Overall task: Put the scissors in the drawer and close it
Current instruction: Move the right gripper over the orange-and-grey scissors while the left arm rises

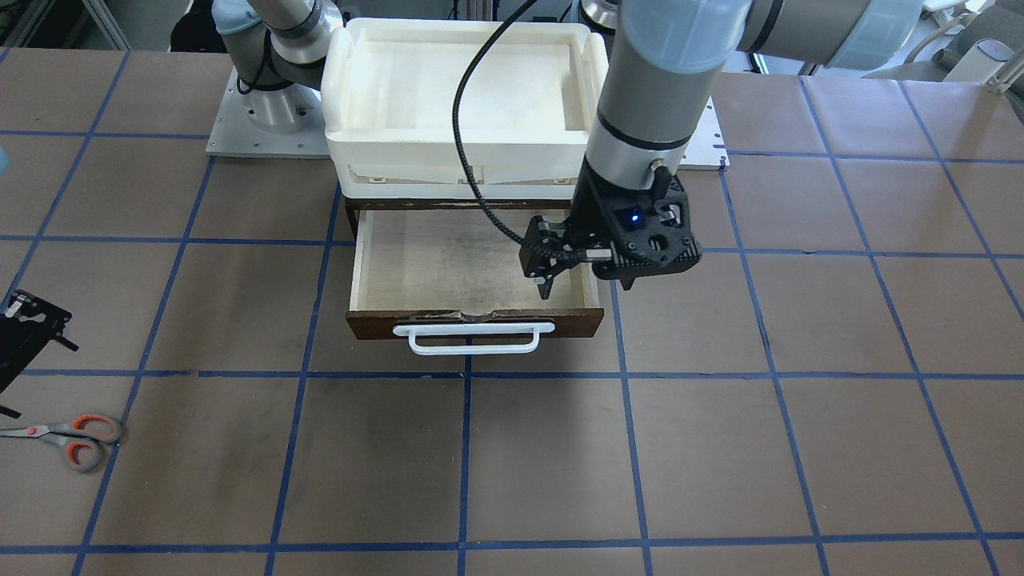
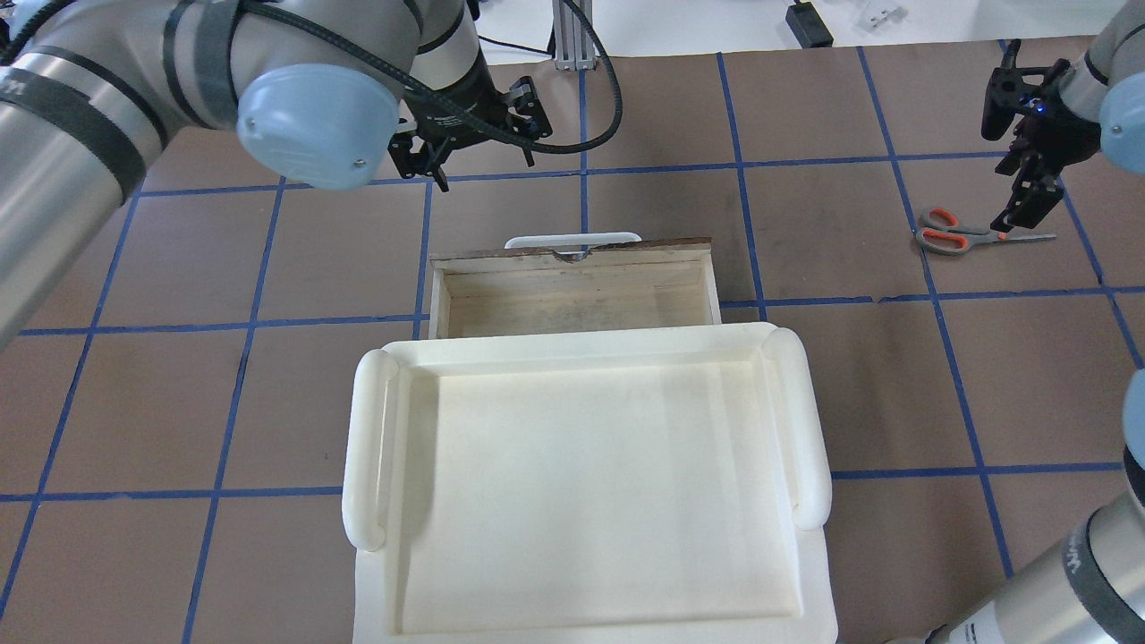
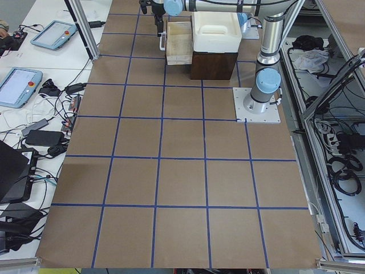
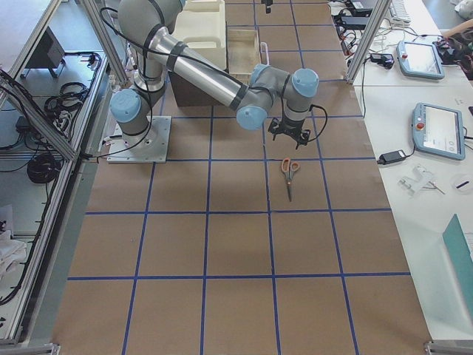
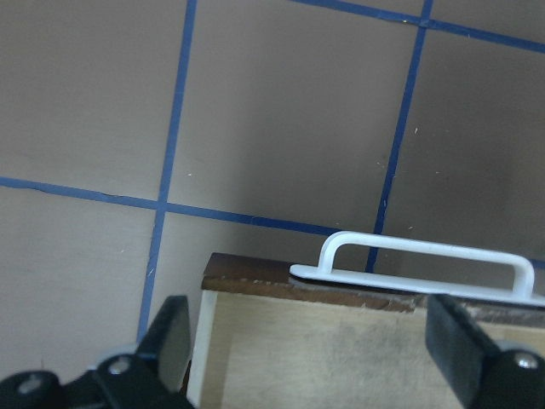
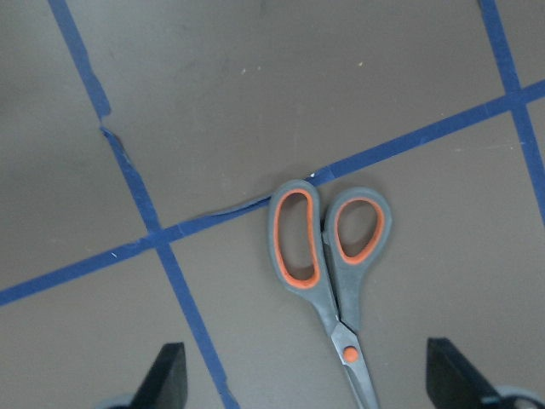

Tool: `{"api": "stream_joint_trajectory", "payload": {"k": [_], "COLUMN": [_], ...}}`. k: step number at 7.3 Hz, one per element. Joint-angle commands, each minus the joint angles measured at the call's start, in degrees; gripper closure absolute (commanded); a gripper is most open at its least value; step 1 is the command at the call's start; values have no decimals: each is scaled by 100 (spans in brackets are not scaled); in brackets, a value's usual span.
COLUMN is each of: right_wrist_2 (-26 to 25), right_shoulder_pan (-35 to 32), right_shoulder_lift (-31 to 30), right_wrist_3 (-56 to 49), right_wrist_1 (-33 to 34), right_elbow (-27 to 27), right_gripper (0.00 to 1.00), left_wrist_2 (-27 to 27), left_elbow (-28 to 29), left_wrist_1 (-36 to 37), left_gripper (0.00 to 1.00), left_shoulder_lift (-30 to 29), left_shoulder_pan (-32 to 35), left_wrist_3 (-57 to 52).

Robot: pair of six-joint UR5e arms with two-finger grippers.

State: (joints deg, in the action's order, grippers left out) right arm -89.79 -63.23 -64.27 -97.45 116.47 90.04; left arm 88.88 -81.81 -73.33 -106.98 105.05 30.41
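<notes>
The scissors (image 1: 74,438) lie flat on the brown table, far to my right of the drawer, and also show in the overhead view (image 2: 955,238). My right gripper (image 6: 311,385) is open and empty, hovering well above them; the grey and orange handles (image 6: 328,247) lie well below its fingers. The drawer (image 1: 448,264) is pulled open and empty, with its white bar handle (image 1: 474,341) facing away from me. My left gripper (image 5: 311,358) is open and empty. It hangs above the drawer's front corner on my left side (image 2: 474,165).
A white tray (image 2: 572,351) sits on top of the dark cabinet (image 3: 212,65) that holds the drawer. Blue tape lines grid the table. My arm bases stand on either side behind the cabinet. Tablets and cables lie on side tables beyond the table's far edge (image 4: 432,126).
</notes>
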Motion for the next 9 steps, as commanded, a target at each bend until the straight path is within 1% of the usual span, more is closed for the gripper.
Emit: {"api": "stream_joint_trajectory", "payload": {"k": [1,2,3,4,5,6,7,8,9], "right_wrist_2": [5,-3,5,5,5,14,14,5,5], "right_shoulder_pan": [135,135,135,135,135,135,135,135,135], "right_shoulder_lift": [406,503,643,757,802,898,986,1065,1092], "right_wrist_3": [-861,-1238,-1607,-1933,-2049,-2042,-2050,-2059,-2050], "right_wrist_1": [385,429,673,849,869,869,886,878,878], "right_elbow": [-13,-13,-30,-57,-66,-74,-83,-92,-92], "right_gripper": [0,0,0,0,0,0,0,1,1], "left_wrist_2": [207,226,235,304,305,305,279,252,200], "left_elbow": [279,323,384,524,552,561,543,535,534], "left_wrist_1": [483,521,521,495,303,-194,-713,-1205,-1680], "left_gripper": [0,0,0,0,0,0,0,0,0], "left_shoulder_lift": [-777,-980,-1078,-1088,-966,-713,-284,156,604], "left_shoulder_pan": [392,507,508,456,351,280,184,-35,-402], "left_wrist_3": [423,405,370,187,-85,-279,-429,-822,-1339]}}
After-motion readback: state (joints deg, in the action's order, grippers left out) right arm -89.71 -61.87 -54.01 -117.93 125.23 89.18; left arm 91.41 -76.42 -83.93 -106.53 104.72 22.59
